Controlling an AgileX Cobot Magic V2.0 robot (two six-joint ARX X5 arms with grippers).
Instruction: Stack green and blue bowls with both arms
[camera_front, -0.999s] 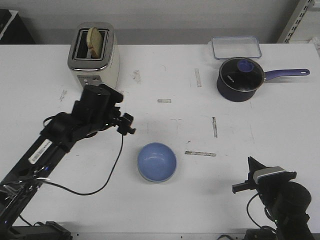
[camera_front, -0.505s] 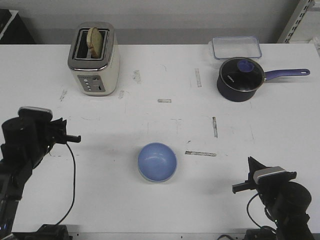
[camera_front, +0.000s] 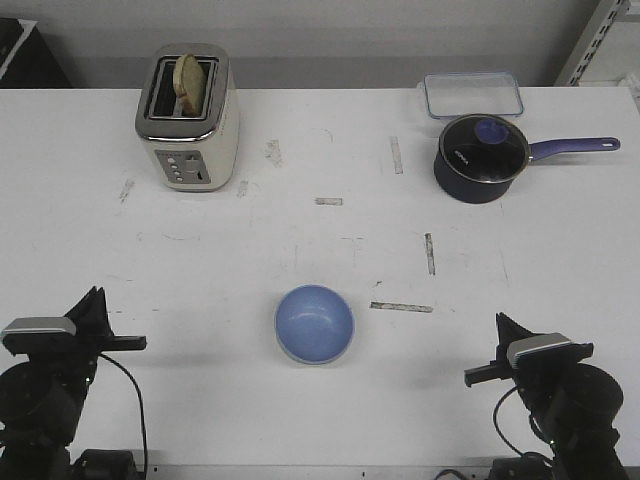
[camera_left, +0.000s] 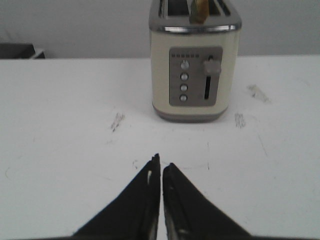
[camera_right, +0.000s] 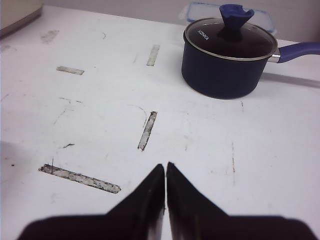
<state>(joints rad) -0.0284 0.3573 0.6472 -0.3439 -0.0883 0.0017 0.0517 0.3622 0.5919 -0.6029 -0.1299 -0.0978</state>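
The blue bowl (camera_front: 314, 322) sits upright on the table's near middle, between both arms. A thin pale greenish band (camera_front: 300, 358) shows under its near rim, which looks like the green bowl nested beneath it, mostly hidden. My left gripper (camera_front: 93, 300) is moving well above the table at the near left corner, shut and empty, well left of the bowl. In the left wrist view its tips (camera_left: 161, 164) are closed over bare table. My right gripper (camera_front: 500, 324) rests at the near right, also shut and empty (camera_right: 165, 165). Neither wrist view shows the bowls.
A cream toaster (camera_front: 188, 115) with a slice of bread stands at the far left, facing the left wrist (camera_left: 195, 60). A dark navy saucepan (camera_front: 480, 158) with a glass lid (camera_right: 227, 57) stands at the far right, with a clear lidded container (camera_front: 472, 93) behind it. Tape marks dot the table.
My left arm has pulled back from beside the toaster to the near left corner of the table. The bowl and the right arm have not moved.
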